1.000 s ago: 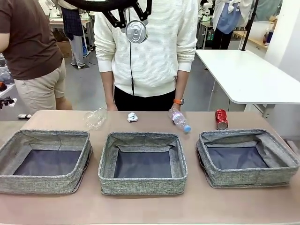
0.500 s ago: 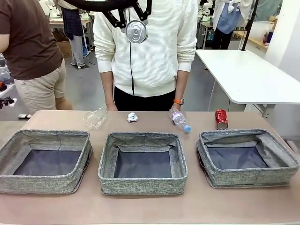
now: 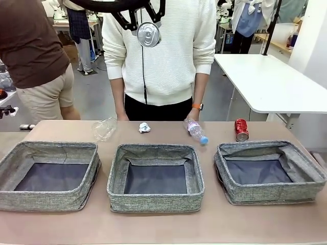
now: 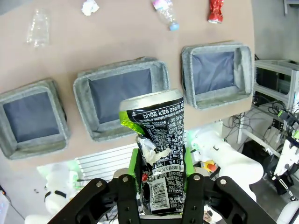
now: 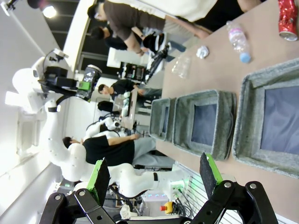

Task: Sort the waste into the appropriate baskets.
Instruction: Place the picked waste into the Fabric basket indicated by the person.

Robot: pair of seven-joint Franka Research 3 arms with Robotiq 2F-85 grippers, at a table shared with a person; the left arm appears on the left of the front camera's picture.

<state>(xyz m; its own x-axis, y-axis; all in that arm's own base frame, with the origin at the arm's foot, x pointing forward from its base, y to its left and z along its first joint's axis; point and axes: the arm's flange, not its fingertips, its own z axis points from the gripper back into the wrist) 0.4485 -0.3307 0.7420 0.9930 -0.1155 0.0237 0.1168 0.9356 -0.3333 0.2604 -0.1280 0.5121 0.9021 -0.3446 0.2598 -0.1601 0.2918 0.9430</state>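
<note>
High over the table, my left gripper [image 3: 145, 23] is shut on a dark multicoloured can [image 3: 148, 34]. The left wrist view shows this dented can [image 4: 156, 126] upright between the green pads [image 4: 134, 163], above the middle basket [image 4: 122, 93]. Three grey baskets stand in a row: left [image 3: 46, 200], middle [image 3: 153, 200], right [image 3: 276, 193]. Behind them lie a crushed clear bottle [image 3: 103, 129], a paper ball [image 3: 144, 127], a pink-labelled bottle [image 3: 195, 130] and a red can [image 3: 241, 129]. My right gripper [image 5: 154, 177] is open and holds nothing, off the table's side.
A person in a white sweater [image 3: 163, 56] stands at the far edge, hands hanging by the table. Another person in a brown shirt [image 3: 30, 46] stands at the far left. A white side table [image 3: 271, 81] is at the right.
The person in the brown shirt has shifted slightly. The can, both grippers and the waste on the table have not moved.
</note>
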